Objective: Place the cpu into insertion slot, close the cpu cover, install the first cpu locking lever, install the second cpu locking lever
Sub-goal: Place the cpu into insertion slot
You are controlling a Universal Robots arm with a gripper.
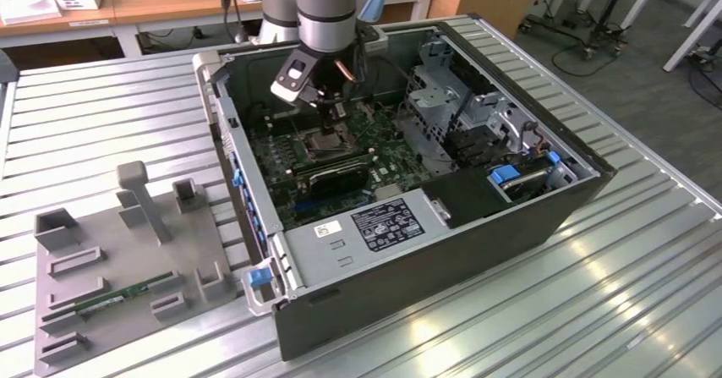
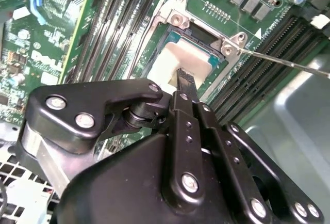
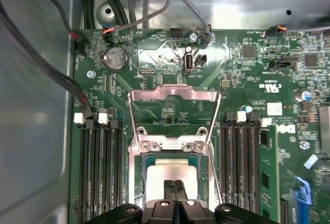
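Observation:
The cpu (image 3: 171, 173), a pale silver-tan square, lies inside the insertion slot (image 3: 138, 178). In the second wrist view the cpu (image 2: 193, 61) sits within the slot's dark opening and silver rim (image 2: 202, 34). The cpu cover (image 3: 154, 96), a thin silver frame, stands swung open on its hinge, away from the slot. My gripper (image 3: 174, 184) is shut, with nothing between its fingers. Its tips (image 2: 184, 77) are right at the cpu's face. A thin locking lever (image 2: 289, 63) sticks out free beside the slot. In the exterior view the gripper (image 1: 330, 129) reaches down into the case over the slot (image 1: 324, 150).
The open computer case (image 1: 542, 226) lies on a slatted metal table. Black memory slots (image 3: 100, 172) flank the socket on both sides. A grey drive cage (image 1: 445, 99) and cables (image 3: 46, 64) crowd the case walls. A grey fixture (image 1: 124, 268) stands at the exterior view's left.

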